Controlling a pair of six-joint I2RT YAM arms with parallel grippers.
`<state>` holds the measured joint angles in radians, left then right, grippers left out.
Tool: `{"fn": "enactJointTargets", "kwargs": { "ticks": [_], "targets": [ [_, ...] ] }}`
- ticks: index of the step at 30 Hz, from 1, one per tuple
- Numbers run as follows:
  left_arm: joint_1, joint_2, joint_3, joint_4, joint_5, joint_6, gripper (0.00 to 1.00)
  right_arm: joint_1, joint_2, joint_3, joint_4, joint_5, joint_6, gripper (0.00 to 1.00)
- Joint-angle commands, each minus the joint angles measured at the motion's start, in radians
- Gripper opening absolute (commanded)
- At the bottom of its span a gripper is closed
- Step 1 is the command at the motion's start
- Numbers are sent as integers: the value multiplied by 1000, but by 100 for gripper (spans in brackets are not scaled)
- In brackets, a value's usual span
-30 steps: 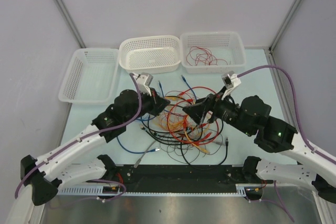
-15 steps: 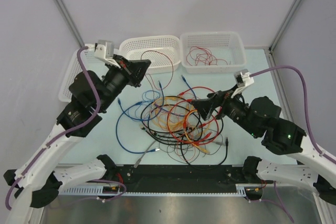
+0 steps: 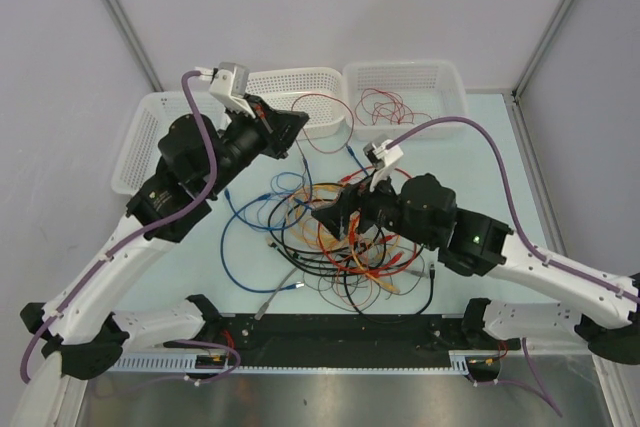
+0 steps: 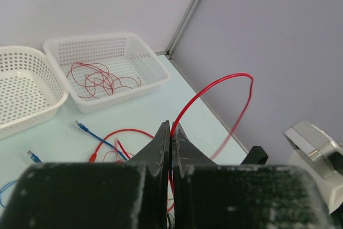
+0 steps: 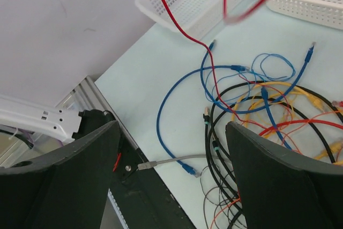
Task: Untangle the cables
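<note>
The cables (image 3: 345, 237) lie tangled mid-table: red, orange-yellow, blue, black and grey loops. My left gripper (image 3: 296, 127) is raised at the back, in front of the middle basket. It is shut on a thin red cable (image 3: 318, 98), which arcs up from the fingertips and drops into the pile. In the left wrist view the jaws (image 4: 172, 130) pinch that red cable (image 4: 214, 85). My right gripper (image 3: 325, 217) hovers open over the middle of the tangle. In the right wrist view (image 5: 171, 154) nothing sits between its fingers; the blue cable (image 5: 166, 105) and black loops lie below.
Three white baskets stand along the back: left (image 3: 150, 157), middle (image 3: 285, 77) and right (image 3: 455, 97), the right one holding a coiled red cable (image 3: 385, 107). A grey cable end (image 3: 280, 292) reaches toward the black front rail (image 3: 340, 332).
My left arm lifted the red cable from the pile up toward the back baskets. My right gripper shifted left over the tangle and stayed open.
</note>
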<state>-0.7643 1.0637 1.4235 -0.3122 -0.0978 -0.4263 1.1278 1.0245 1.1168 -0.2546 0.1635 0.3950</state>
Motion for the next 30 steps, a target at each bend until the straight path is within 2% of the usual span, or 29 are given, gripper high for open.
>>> {"fn": "enactJointTargets", "kwargs": {
  "ticks": [1, 4, 14, 17, 18, 22, 23, 27, 30],
  "targets": [
    [3, -1, 45, 8, 58, -42, 0, 12, 43, 14, 155, 16, -51, 84],
    [3, -4, 41, 13, 69, -57, 0, 12, 85, 5, 202, 91, -59, 80],
    [3, -31, 3, 21, 89, -95, 0, 12, 223, -9, 373, 132, -61, 60],
    [3, -34, -3, 21, 90, -103, 0, 13, 255, -11, 400, 154, -61, 47],
    [3, -37, -1, 16, 90, -100, 0, 13, 259, -11, 402, 160, -59, 36],
    [3, -54, -1, -7, 55, -80, 0, 17, 224, -12, 355, 163, -48, 11],
    [3, -59, -9, -11, 37, -75, 0, 17, 209, -12, 338, 178, -38, 0],
    [3, -73, -55, -31, -113, -60, 13, 9, 112, 21, 188, 235, 8, 0],
    [17, -70, -109, -62, -184, -78, 47, -17, 49, 103, 36, 267, 8, 0]
  ]
}}
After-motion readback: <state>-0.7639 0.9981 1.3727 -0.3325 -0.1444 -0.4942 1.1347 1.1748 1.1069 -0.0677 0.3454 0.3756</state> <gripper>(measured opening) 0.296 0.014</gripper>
